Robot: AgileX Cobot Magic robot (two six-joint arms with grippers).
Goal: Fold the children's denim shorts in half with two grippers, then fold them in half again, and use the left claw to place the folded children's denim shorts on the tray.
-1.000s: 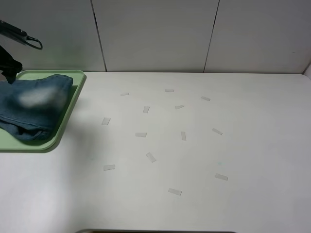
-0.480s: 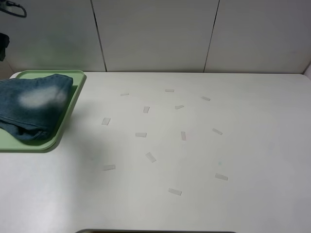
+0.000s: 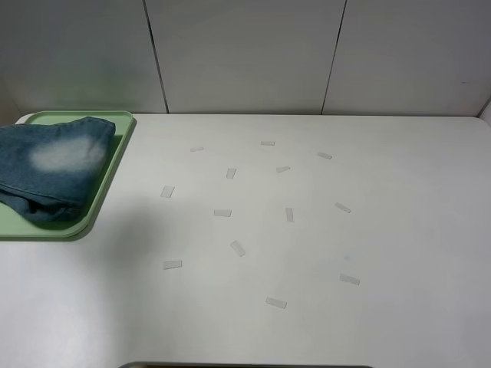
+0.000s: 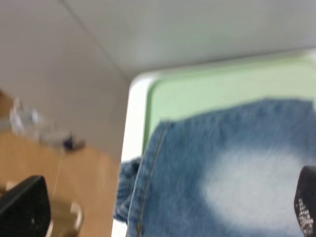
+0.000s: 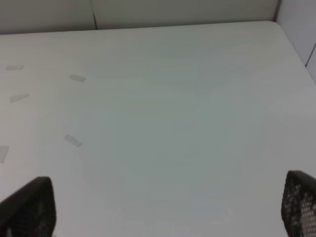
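The children's denim shorts point(image 3: 54, 169) lie folded on the pale green tray point(image 3: 115, 165) at the table's far left, with one blue edge hanging over the tray's left rim. Neither arm shows in the exterior high view. In the left wrist view the shorts point(image 4: 227, 173) and the tray point(image 4: 207, 89) lie below my left gripper point(image 4: 165, 210), whose black fingertips point(image 4: 27, 207) stand wide apart, open and clear of the cloth. My right gripper point(image 5: 163, 207) is open over bare white table, holding nothing.
Several small pale tape strips point(image 3: 238, 248) are scattered over the middle of the white table point(image 3: 383, 230). A grey panelled wall point(image 3: 245, 54) runs behind it. Beyond the table's left edge lies a wooden floor with clutter point(image 4: 44, 133).
The left arm, which was beside the tray's far left corner, has risen and left the exterior high view. The shorts stay on the tray.
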